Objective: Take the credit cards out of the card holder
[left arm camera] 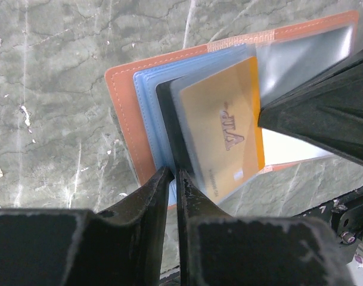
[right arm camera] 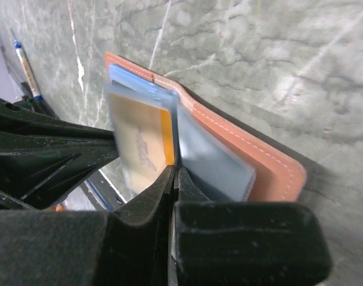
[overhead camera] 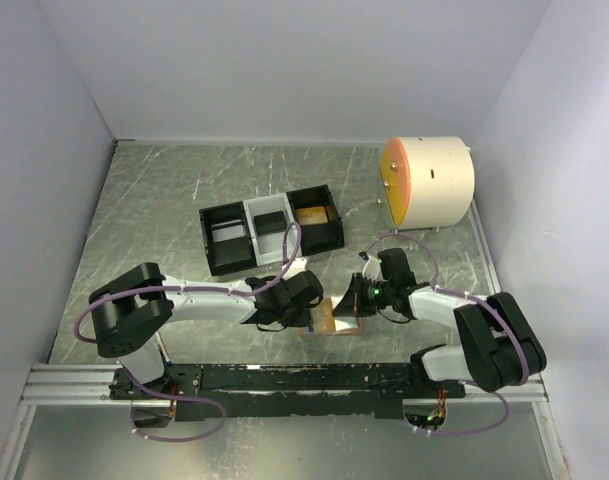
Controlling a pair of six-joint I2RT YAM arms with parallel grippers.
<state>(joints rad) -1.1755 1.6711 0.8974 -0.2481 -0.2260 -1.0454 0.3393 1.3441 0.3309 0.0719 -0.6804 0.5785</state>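
Observation:
The salmon-pink card holder (overhead camera: 329, 322) lies open near the table's front edge, between my two grippers. In the left wrist view its pink cover (left arm camera: 124, 113) carries pale blue pocket leaves and a clear sleeve with a gold credit card (left arm camera: 223, 131) marked VIP. My left gripper (left arm camera: 173, 173) is shut on the near edge of the inner leaves, where a dark sheet (left arm camera: 167, 119) runs into the jaws. My right gripper (right arm camera: 176, 170) is shut on the orange edge of the gold card (right arm camera: 139, 149), beside a blue-grey panel (right arm camera: 214, 164). Both grippers (overhead camera: 312, 305) (overhead camera: 350, 302) almost meet.
A black-and-grey three-compartment tray (overhead camera: 224, 262) stands behind the arms, a dark card (overhead camera: 271, 222) in its middle cell. A white drum with an orange face (overhead camera: 429, 182) sits at the back right. Pale walls close three sides. A metal rail (overhead camera: 284, 380) runs along the front.

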